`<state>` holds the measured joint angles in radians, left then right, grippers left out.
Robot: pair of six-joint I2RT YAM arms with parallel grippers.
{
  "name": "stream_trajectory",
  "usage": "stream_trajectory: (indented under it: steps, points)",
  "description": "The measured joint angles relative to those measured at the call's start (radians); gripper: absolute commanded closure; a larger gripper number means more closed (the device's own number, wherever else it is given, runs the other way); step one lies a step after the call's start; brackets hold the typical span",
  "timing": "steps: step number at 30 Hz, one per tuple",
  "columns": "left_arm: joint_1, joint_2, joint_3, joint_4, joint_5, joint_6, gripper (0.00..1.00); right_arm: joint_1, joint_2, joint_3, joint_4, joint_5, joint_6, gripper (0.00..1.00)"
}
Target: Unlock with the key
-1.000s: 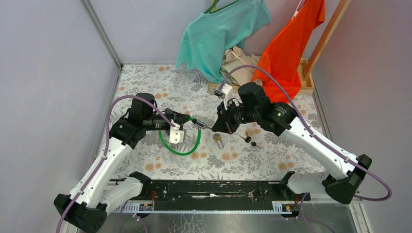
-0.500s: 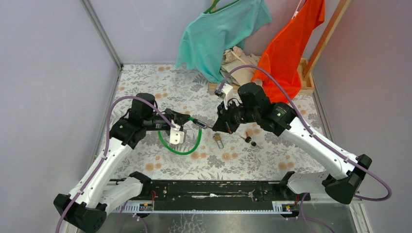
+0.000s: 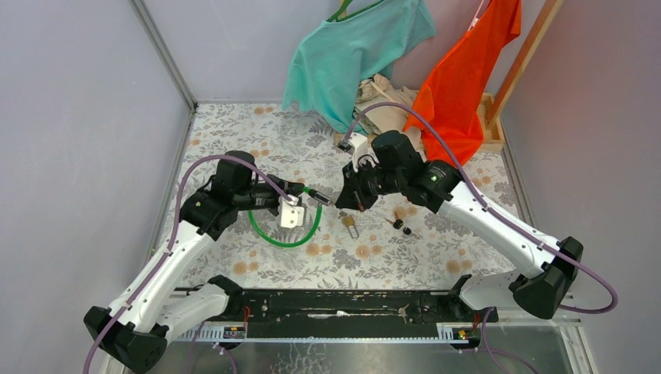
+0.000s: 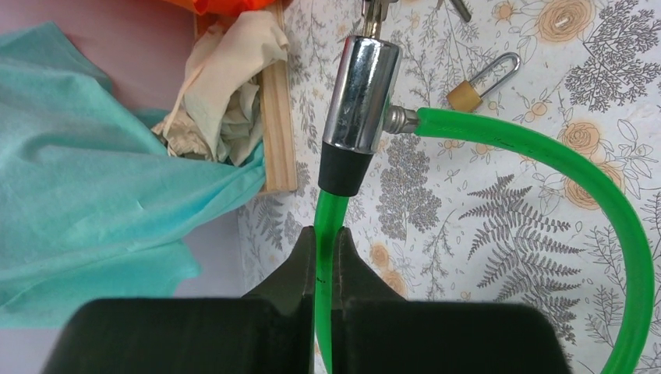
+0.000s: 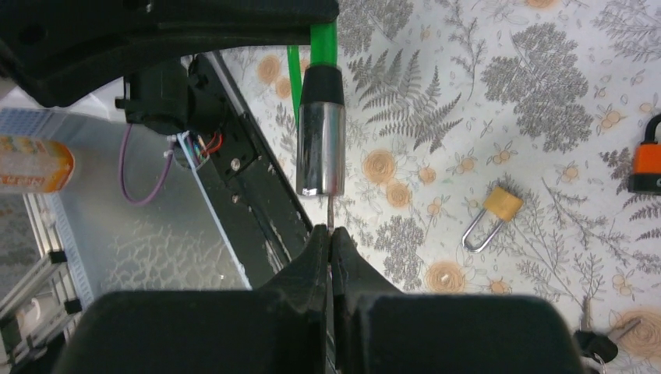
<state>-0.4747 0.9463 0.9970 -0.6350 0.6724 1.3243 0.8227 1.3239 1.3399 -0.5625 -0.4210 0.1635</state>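
Observation:
My left gripper (image 4: 327, 234) is shut on the green cable (image 4: 546, 148) of a cable lock, just behind its chrome cylinder (image 4: 362, 93), and holds it above the table (image 3: 319, 198). My right gripper (image 5: 330, 232) is shut on a thin silver key blade (image 5: 330, 214) that meets the cylinder's open end (image 5: 321, 148). Its head is hidden between the fingers. The pair of black-headed keys (image 3: 399, 225) lies on the table to the right, also at the corner of the right wrist view (image 5: 596, 343), beside the orange padlock (image 5: 647, 160).
A small brass padlock (image 3: 350, 224) lies under the grippers. A teal shirt (image 3: 351, 47), an orange shirt (image 3: 460, 86) and beige cloth (image 3: 382, 97) hang or lie on a wooden rack (image 3: 491, 125) at the back. A black rail (image 3: 335, 304) runs along the near edge.
My right arm has swung a little left and farther back, still on the key at the cylinder. My left gripper with the cable has hardly moved.

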Motion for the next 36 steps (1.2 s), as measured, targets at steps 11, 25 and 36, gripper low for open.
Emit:
stream_trajectory:
  steps: [11,25,36]
  points:
    - [-0.030,0.002,-0.002,0.086,-0.132,-0.159,1.00,-0.012,0.013,-0.028,0.144,0.004,0.096,1.00]
    - [-0.062,-0.109,-0.180,0.338,-0.198,-0.060,1.00,-0.193,0.004,-0.222,0.473,-0.327,0.444,1.00]
    - [-0.086,-0.196,-0.322,0.568,-0.249,0.108,1.00,-0.232,0.034,-0.310,0.735,-0.482,0.736,1.00]
